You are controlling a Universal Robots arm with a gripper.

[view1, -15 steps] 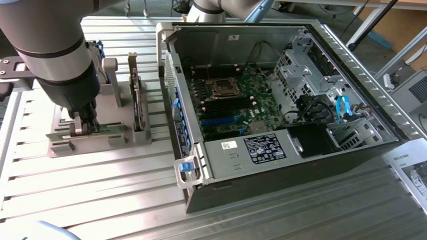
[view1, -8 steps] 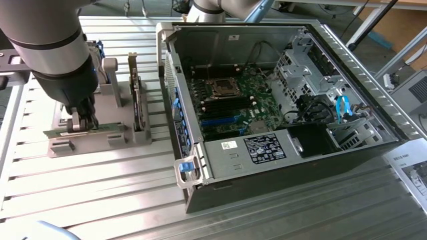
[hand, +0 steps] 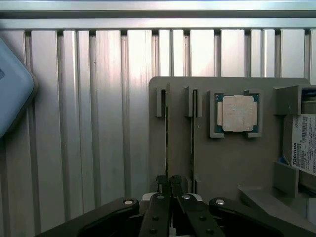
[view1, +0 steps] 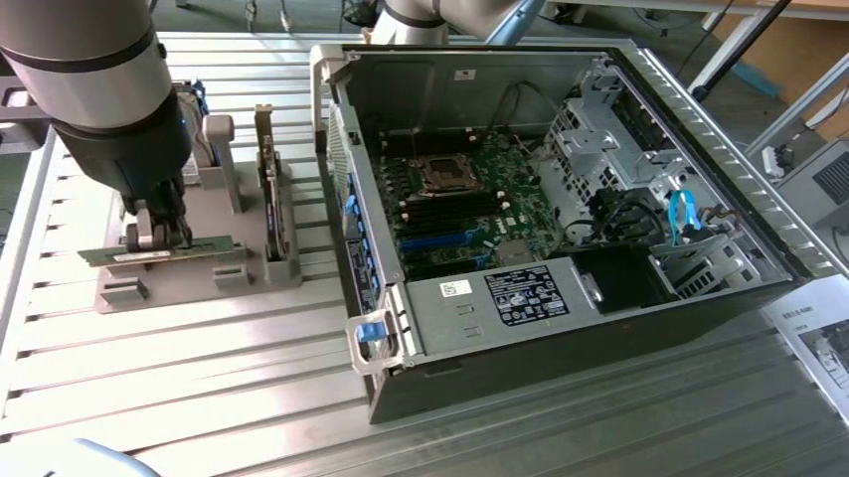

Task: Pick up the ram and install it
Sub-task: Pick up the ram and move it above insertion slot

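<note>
Ram [view1: 159, 254] stands on its long edge in a grey fixture [view1: 173, 288] at the exterior view's left. The fixture rests on a counter [view1: 199, 388] of ribbed aluminium slats. Just beside it lies an open computer case [view1: 398, 383] with its motherboard [view1: 458, 204] exposed, and a printed sheet [view1: 816, 343] lies at the exterior view's right. The ram is a thin green stick with a pale label along its face. The tool [view1: 166, 237] is clamped on its middle. Whether the stick has left its slot is hard to tell. A processor [hand: 238, 112] sits in another pocket of the fixture.
</note>
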